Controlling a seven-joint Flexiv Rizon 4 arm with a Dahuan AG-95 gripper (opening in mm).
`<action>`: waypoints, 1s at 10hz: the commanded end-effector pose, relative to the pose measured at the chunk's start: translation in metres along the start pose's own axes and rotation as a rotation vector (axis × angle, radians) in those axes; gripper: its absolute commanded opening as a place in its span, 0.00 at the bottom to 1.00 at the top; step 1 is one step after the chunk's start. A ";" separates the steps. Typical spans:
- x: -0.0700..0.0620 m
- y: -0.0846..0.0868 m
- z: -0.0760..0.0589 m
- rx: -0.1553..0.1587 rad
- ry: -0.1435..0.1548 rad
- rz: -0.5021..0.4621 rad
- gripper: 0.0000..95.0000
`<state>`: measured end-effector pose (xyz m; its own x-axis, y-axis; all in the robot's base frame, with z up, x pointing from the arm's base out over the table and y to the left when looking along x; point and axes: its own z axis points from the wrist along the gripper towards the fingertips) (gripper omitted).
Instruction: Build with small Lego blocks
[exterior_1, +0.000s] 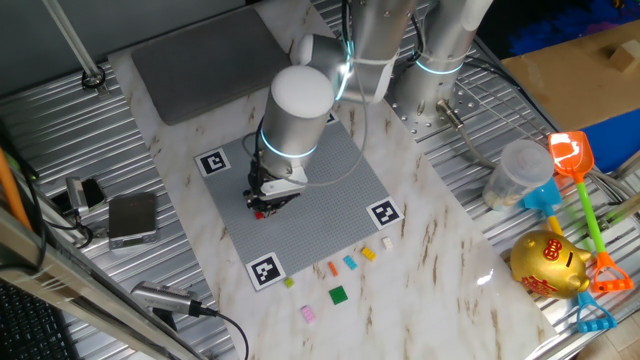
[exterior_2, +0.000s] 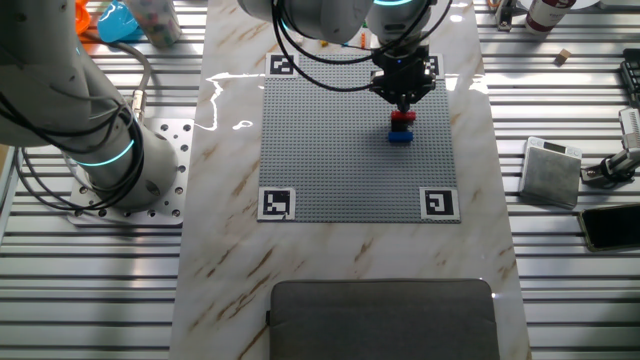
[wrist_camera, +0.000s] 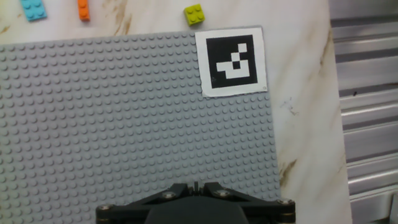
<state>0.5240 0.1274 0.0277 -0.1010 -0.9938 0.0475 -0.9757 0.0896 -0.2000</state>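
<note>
The pincer (exterior_2: 403, 100) hangs directly above a red brick (exterior_2: 402, 117) stacked on a black and a blue brick (exterior_2: 400, 134) on the grey baseplate (exterior_2: 330, 150); its tips look together, touching or just above the red one. Spare bricks (exterior_1: 349, 263) lie on the tabletop (exterior_1: 440, 280) beyond the plate's near edge.

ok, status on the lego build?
Gripper low over the baseplate, directly above red brick; jaw state unclear. Red stacked on black on blue brick. Loose bricks off-plate. Nothing blocking.
</note>
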 end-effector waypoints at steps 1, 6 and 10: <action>-0.001 0.001 0.002 -0.025 0.002 -0.013 0.00; 0.000 0.001 0.002 -0.027 0.003 -0.016 0.00; 0.005 0.000 0.004 -0.027 0.002 -0.020 0.00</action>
<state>0.5238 0.1221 0.0247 -0.0795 -0.9954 0.0530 -0.9824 0.0693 -0.1733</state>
